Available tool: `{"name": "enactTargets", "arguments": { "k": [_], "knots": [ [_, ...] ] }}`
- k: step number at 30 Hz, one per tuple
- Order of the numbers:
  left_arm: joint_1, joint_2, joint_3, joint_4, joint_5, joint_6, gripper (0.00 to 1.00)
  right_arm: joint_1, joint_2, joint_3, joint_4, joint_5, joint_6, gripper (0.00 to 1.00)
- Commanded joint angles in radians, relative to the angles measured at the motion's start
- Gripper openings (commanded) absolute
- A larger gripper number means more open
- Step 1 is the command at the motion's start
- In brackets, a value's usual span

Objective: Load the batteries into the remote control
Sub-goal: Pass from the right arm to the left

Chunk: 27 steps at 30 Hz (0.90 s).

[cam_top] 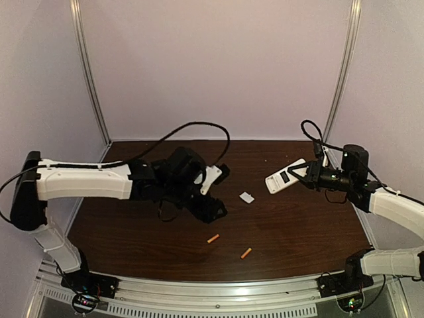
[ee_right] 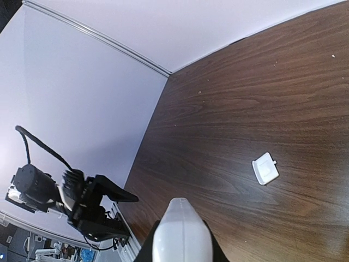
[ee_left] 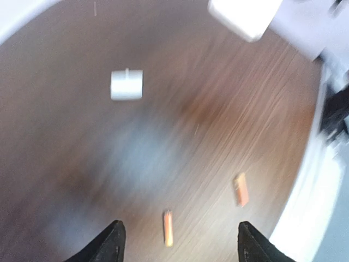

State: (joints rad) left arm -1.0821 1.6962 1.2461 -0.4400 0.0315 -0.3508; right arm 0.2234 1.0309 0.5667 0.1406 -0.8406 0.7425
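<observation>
Two robot arms work over a dark wooden table [cam_top: 132, 225]. The right gripper [cam_top: 301, 173] is clamped on one end of the white remote control [cam_top: 286, 175], which sits toward 2 o'clock in the overhead view with its plain back and dark slot facing up. It is apparently held clear of the tabletop, though the angle makes that hard to confirm. From the right wrist, the remote control [ee_right: 181, 234] juts out between the closed jaws of the right gripper [ee_right: 181, 252].

The left gripper [cam_top: 217, 192] hangs near the table's centre with its jaws spread wide and nothing between them. Both orange cells lie loose on the wood: one battery [cam_top: 212, 238] at about 6 o'clock from the left gripper, the other battery [cam_top: 246, 252] near it toward 4 o'clock, the two apart. The smeared left wrist view puts one battery [ee_left: 168, 228] between the parted tips of the left gripper [ee_left: 181, 240], the other battery [ee_left: 240, 189] off at 2 o'clock.

A small white cover [cam_top: 246, 197] lies flat between the grippers, touching neither.
</observation>
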Motion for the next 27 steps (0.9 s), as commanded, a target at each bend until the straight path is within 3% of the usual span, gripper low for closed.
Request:
{"name": "enactTargets", "arguments": {
  "k": [1, 4, 11, 22, 27],
  "knots": [
    [0.074, -0.210, -0.165, 0.432, 0.180, -0.042, 0.72, 0.024, 0.003, 0.050, 0.195, -0.031, 0.105, 0.00],
    [0.077, -0.272, -0.216, 0.605, 0.217, -0.066, 0.72, 0.075, 0.010, 0.068, 0.314, -0.030, 0.168, 0.00],
    [0.079, -0.222, -0.193, 0.832, 0.362, -0.182, 0.68, 0.227, 0.055, 0.128, 0.526, -0.006, 0.219, 0.00],
    [0.079, -0.170, -0.234, 1.144, 0.477, -0.366, 0.71, 0.384, 0.118, 0.193, 0.656, 0.037, 0.200, 0.00],
    [0.080, -0.135, -0.226, 1.232, 0.505, -0.425, 0.65, 0.428, 0.140, 0.195, 0.683, 0.049, 0.192, 0.02]
  ]
}}
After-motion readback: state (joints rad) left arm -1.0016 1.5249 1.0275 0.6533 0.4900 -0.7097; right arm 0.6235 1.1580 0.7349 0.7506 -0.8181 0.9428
